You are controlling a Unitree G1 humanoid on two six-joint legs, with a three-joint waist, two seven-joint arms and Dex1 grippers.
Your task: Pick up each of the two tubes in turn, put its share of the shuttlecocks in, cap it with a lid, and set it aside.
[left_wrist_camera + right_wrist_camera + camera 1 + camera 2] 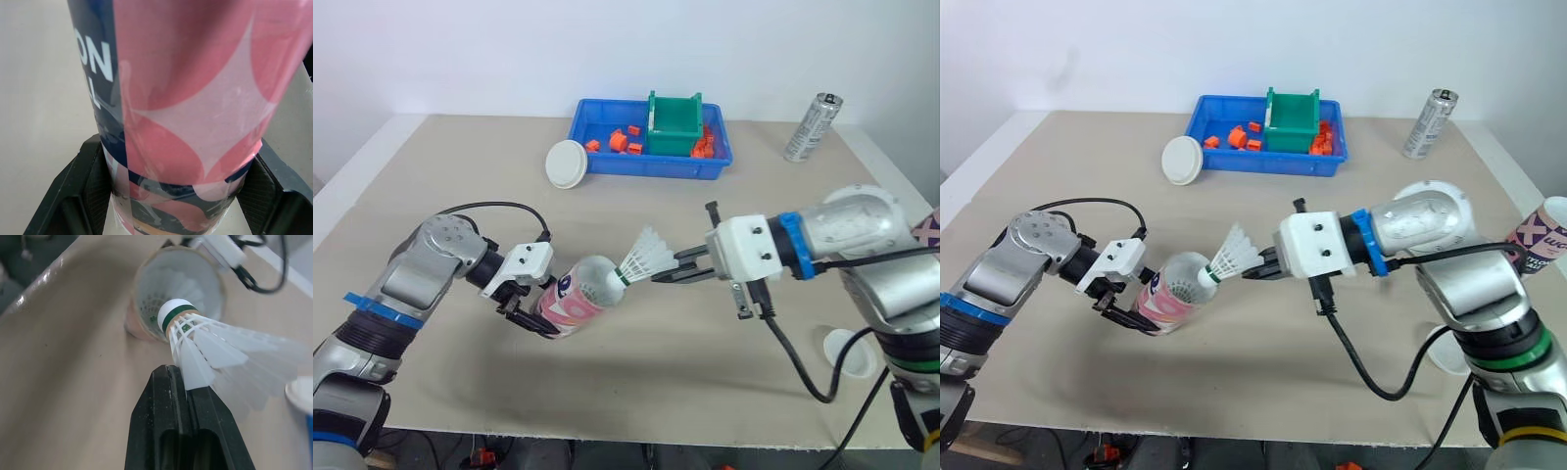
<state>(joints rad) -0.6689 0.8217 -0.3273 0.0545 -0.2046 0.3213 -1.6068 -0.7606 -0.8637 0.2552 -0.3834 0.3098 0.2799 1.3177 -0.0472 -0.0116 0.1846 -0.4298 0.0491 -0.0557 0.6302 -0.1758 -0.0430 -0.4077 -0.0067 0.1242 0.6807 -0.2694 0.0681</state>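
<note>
A white lid point(843, 353) lies at the near edge of the table point(685, 392), below the right elbow and well behind the right gripper point(659, 276). That gripper's two black fingers are pressed together on the feather skirt of a shuttlecock point(640, 258). They hold it tilted, cork end down and pointing away from the gripper at the open mouth of the tube point(578, 294). The tube hangs tilted above the table in the left gripper point(533, 315), its mouth turned toward the right gripper. From the head views the cork seems to meet the rim. The right wrist view looks down the bore and shows the green-banded cork right at the opening, with white feathers inside. Whether the cork has passed the rim I cannot tell. The left wrist view gives the grip up close: both fingers point(73, 196) are clamped against the pink and navy wall near the base. The right eye view catches a second tube point(1540, 233), mouth up, out past the right arm. Far beyond both grippers sit another lid point(566, 163), a blue tray point(646, 168) holding a green bin point(674, 122), and a can point(813, 126).
</note>
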